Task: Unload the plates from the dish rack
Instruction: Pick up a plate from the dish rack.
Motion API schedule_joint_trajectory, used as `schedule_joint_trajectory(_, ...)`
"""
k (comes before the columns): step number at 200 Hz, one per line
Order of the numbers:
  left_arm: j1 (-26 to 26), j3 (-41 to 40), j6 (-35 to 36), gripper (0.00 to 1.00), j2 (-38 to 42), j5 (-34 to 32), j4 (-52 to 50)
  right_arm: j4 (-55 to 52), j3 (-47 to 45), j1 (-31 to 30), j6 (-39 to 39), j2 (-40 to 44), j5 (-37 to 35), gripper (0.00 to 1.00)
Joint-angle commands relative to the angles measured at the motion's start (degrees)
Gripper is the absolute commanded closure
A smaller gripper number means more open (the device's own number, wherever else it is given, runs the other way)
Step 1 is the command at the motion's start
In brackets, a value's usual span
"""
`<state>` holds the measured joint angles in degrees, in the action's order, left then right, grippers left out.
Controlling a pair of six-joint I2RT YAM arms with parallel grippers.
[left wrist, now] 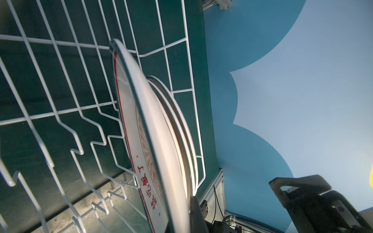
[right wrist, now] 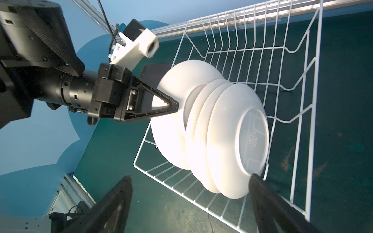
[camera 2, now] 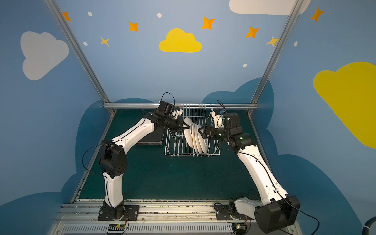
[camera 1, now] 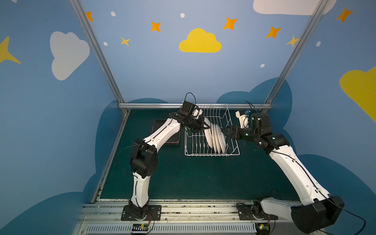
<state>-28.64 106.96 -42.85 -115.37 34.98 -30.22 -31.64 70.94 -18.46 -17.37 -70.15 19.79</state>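
- Both top views: dish rack (camera 1: 193, 146) sits on the green table (camera 1: 193, 179) near the back rail, between the two arms.
- Four round white plates (camera 1: 218, 140) stand on edge in the rack, packed together and tilted, on the side nearer the right arm.
- End plate (camera 1: 208, 132), the one nearest the left arm, sits higher than the other three.
- Left gripper (camera 1: 206, 127) is at that plate's rim, fingers together.
- Right gripper (camera 1: 223, 130) is at the opposite end of the row, just beside the last plate. Finger gap not readable from here.
- Dark square plates (camera 1: 157, 126) lie stacked flat on the table just beside the rack, on the left arm's side and partly under that arm.
- Left wrist view: end plate (left wrist: 153, 161) seen nearly edge-on, with red lettering and a red rim line on its face.
- The other plates (left wrist: 181, 131) are right behind it, with empty rack (left wrist: 50, 115) prongs alongside. The pinch point is cut off at the frame edge.
- Right wrist view: left gripper (right wrist: 171, 107) is clamped on the rim of the end plate (right wrist: 177, 84).
- That plate stands above the other three and is tipped away from them (right wrist: 222, 141). Plain white backs face the camera, all inside the rack (right wrist: 282, 60).
- Right gripper (right wrist: 189, 176) fingers are spread wide and grip nothing.
- One fingertip (right wrist: 256, 179) is just beside the nearest plate's rim. Cannot tell whether it touches.
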Motion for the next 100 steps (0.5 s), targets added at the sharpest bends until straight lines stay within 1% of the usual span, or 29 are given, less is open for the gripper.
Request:
schedule_joint_trajectory(1, 1.52, 6.02, 4.31, 0.97, 2.52, -0.73, -3.00, 1.01, 0.86, 0.34, -0.65, 0.48, 0.50, 0.10)
schedule_joint_trajectory(23, 1.78, 8.05, 6.70, 0.97, 2.78, -2.25, -5.92, 1.10, 1.09, 0.35, -1.62, 0.30, 0.16, 0.10)
schedule_joint_trajectory(100, 3.04, 8.09, 9.56, 0.97, 5.94, -4.99, -5.53, 1.90, 1.19, 0.35, -2.59, 0.41, 0.03, 0.10)
